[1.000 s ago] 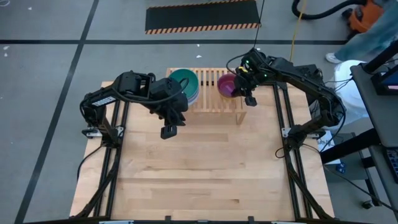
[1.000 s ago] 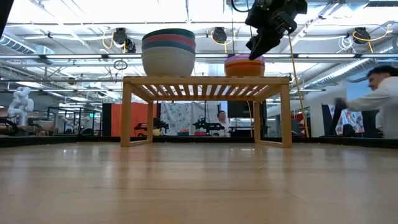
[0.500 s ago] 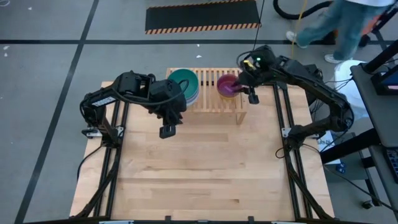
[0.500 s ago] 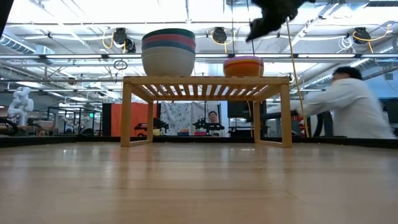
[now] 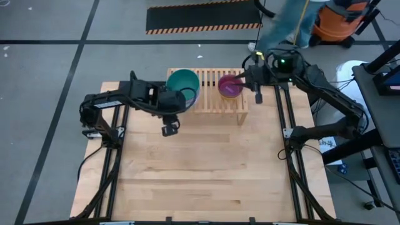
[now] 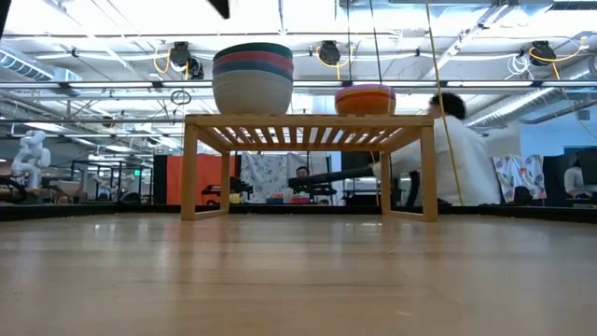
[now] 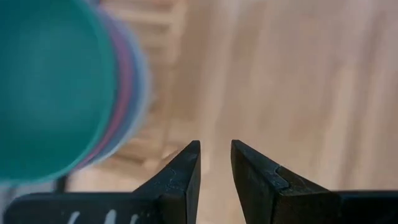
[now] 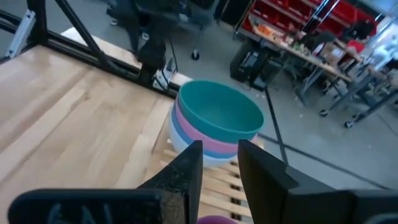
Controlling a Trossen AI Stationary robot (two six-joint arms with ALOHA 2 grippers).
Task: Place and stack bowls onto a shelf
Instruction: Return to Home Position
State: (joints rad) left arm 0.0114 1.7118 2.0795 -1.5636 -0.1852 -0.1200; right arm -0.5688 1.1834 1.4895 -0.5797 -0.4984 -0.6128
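Note:
The light-wood shelf (image 5: pixel 209 103) stands at the table's far edge. On its left end sits a stack of bowls (image 5: pixel 183 83) with the teal one on top, then pink and paler ones (image 6: pixel 252 79). On its right end sits a lower stack (image 6: pixel 366 98), purple on top (image 5: pixel 229 86). My left gripper (image 5: pixel 169 129) hangs in front of the shelf's left end, pointing steeply down, narrowly open and empty (image 7: pixel 216 152). My right gripper (image 5: pixel 256 94) is high beside the shelf's right end, open and empty (image 8: pixel 221 149), facing the teal stack (image 8: pixel 217 121).
The bare wooden tabletop (image 5: pixel 206 169) stretches in front of the shelf. Black arm frames run along both table sides (image 5: pixel 109 156). A person (image 5: pixel 294 25) walks on the floor beyond the far right corner, near an orange vacuum (image 5: pixel 340 19).
My right gripper has risen off the purple-topped stack and turned, leaving the low view; the stack stays on the shelf. My left arm has sunk and tipped its gripper more steeply down. A person has walked past behind the table.

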